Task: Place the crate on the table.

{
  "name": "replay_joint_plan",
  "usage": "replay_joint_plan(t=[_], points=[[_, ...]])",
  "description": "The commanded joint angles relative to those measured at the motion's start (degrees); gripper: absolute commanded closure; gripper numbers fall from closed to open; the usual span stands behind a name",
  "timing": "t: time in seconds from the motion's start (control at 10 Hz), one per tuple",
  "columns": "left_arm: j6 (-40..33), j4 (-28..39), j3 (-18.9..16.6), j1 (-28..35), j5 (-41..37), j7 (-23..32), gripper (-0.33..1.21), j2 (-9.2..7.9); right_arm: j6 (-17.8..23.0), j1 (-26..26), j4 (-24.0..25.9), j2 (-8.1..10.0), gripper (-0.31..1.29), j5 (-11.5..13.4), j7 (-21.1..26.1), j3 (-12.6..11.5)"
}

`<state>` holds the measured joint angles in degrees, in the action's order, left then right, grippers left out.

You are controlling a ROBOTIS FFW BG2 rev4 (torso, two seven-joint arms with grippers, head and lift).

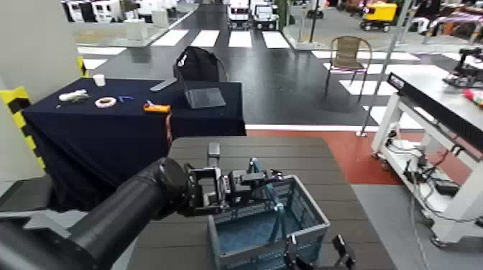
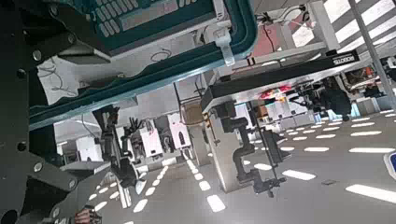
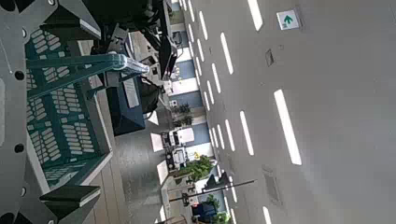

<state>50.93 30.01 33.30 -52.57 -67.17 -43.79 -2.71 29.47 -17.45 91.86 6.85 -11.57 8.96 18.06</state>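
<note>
The crate (image 1: 269, 222) stands between the two grippers on the near end of the dark slatted worktop (image 1: 244, 154). The left gripper (image 1: 241, 188) sits at the crate's far rim, its fingers opening at that edge, with the teal handle (image 1: 275, 208) rising just beside them. The right gripper (image 1: 316, 255) meets the near rim, fingers open at the lattice wall. The crate's long axis runs roughly from left to right, skewed a little against the worktop's edges. In the right wrist view the lattice wall (image 3: 56, 112) lies between the open fingers.
</note>
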Motion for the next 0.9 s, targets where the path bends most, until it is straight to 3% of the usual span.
replay_joint_plan(t=[0.1,0.4,0.6,0.7,0.9], points=[[-4.2,1.5,-1.1,0.2,5.5,1.6,0.08,-0.10,0.1,-0.4,0.2,0.09,0.13,-0.1,0.0,-0.5],[-8.6,10.3,-5.4,3.8,12.8,4.2,0.08,-2.03,-0.5,-0.7,0.5,0.09,0.13,-0.1,0.0,-0.7],[-9.4,22.1,-9.7,9.4,16.5,9.1,0.08,-4.41,-0.7,-0.9,0.7,0.00,0.13,-0.1,0.0,-1.1],[-9.9,29.2,-11.3,13.2,16.9,13.0,0.08,-6.16,-1.0,-0.9,0.9,0.00,0.13,-0.1,0.0,-1.0],[-12.5,41.9,-15.6,20.8,18.6,20.9,0.09,-8.10,-1.3,-1.1,1.0,-0.09,0.14,-0.1,0.0,-1.2]])
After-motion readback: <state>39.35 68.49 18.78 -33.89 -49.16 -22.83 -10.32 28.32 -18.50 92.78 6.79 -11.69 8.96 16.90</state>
